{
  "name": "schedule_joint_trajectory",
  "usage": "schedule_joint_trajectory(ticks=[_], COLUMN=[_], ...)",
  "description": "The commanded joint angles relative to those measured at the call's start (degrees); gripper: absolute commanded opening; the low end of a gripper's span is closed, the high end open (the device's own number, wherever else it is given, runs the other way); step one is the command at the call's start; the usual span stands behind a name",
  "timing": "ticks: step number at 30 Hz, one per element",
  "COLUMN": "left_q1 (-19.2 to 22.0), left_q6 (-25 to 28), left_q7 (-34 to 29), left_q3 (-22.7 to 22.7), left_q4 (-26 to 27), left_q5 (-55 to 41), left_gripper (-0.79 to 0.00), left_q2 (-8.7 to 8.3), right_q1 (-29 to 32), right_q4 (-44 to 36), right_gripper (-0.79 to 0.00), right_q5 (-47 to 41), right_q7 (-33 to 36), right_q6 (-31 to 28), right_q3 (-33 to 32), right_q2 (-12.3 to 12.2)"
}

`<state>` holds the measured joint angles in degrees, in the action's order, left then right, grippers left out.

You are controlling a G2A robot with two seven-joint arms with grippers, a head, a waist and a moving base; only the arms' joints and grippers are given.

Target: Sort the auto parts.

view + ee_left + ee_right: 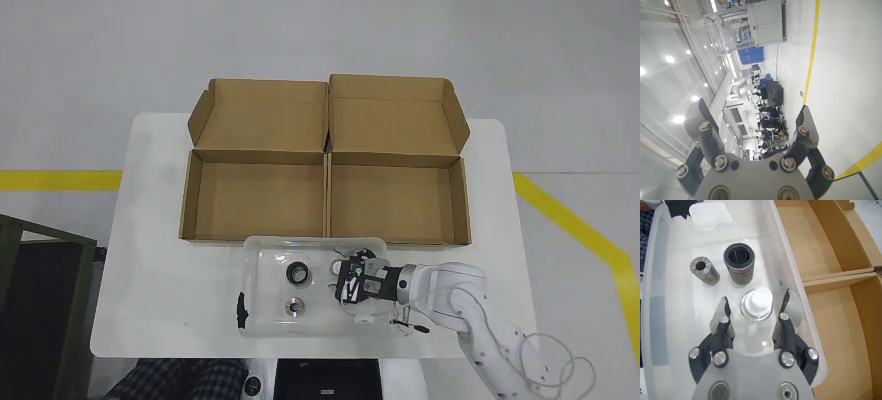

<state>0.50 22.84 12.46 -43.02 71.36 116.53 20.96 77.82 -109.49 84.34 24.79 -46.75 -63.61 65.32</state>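
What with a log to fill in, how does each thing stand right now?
Right gripper: open, down in the tub.
Left gripper: open, holding nothing.
Left box: open, empty.
Right box: open, empty.
Tub: holds three parts.
White-capped part: upright, framed by the right gripper, ungripped.
Black-rimmed sleeve: upright.
Grey cylinder: upright.
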Motion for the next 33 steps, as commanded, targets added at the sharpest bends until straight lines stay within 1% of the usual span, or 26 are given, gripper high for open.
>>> schedule_joint_trajectory(ticks=[1, 2, 4, 5, 7, 8, 13, 20, 23, 25, 28, 33], left_q1=[0.0, 0.0, 0.0, 0.0, 0.0, 0.0, 0.0, 0.0, 0.0, 0.0, 0.0, 0.0], left_q6=[0.0, 0.0, 0.0, 0.0, 0.0, 0.0, 0.0, 0.0, 0.0, 0.0, 0.0, 0.0], left_q7=[0.0, 0.0, 0.0, 0.0, 0.0, 0.0, 0.0, 0.0, 0.0, 0.0, 0.0, 0.0], left_q3=[0.0, 0.0, 0.0, 0.0, 0.0, 0.0, 0.0, 0.0, 0.0, 0.0, 0.0, 0.0], left_q4=[0.0, 0.0, 0.0, 0.0, 0.0, 0.0, 0.0, 0.0, 0.0, 0.0, 0.0, 0.0], left_q5=[0.0, 0.0, 0.0, 0.0, 0.0, 0.0, 0.0, 0.0, 0.0, 0.0, 0.0, 0.0], left_gripper=[0.0, 0.0, 0.0, 0.0, 0.0, 0.0, 0.0, 0.0, 0.0, 0.0, 0.0, 0.0], left_q2=[0.0, 0.0, 0.0, 0.0, 0.0, 0.0, 0.0, 0.0, 0.0, 0.0, 0.0, 0.0], right_q1=[-0.1, -0.2, -0.4, -0.4, -0.4, -0.4, 0.1, 1.4, 2.2, 2.8, 3.1, 3.1], right_q4=[0.1, 0.2, 0.4, 0.5, 0.2, 0.0, -1.2, -3.6, -4.0, -3.6, -4.1, -4.5], right_gripper=[-0.431, -0.437, -0.499, -0.554, -0.73, -0.785, -0.785, -0.785, -0.785, -0.785, -0.785, -0.785], right_q5=[0.1, 0.1, 0.0, -0.1, -0.2, -0.6, -3.3, -8.9, -12.3, -16.1, -20.7, -27.1], right_q7=[0.2, 0.3, 0.4, 0.4, 0.6, 0.5, -0.3, -4.5, -6.7, -8.1, -8.4, -9.5], right_q6=[0.1, 0.2, 0.2, 0.2, 0.0, -0.2, -1.3, -2.1, -2.3, -3.0, -4.2, -3.7], right_q3=[0.2, 0.4, 0.6, 0.7, 0.9, 0.8, 0.1, -2.1, -3.4, -4.0, -5.2, -7.8], right_q2=[0.0, 0.0, -0.1, -0.1, -0.2, -0.2, -0.5, -1.0, -1.2, -1.3, -1.6, -2.0])
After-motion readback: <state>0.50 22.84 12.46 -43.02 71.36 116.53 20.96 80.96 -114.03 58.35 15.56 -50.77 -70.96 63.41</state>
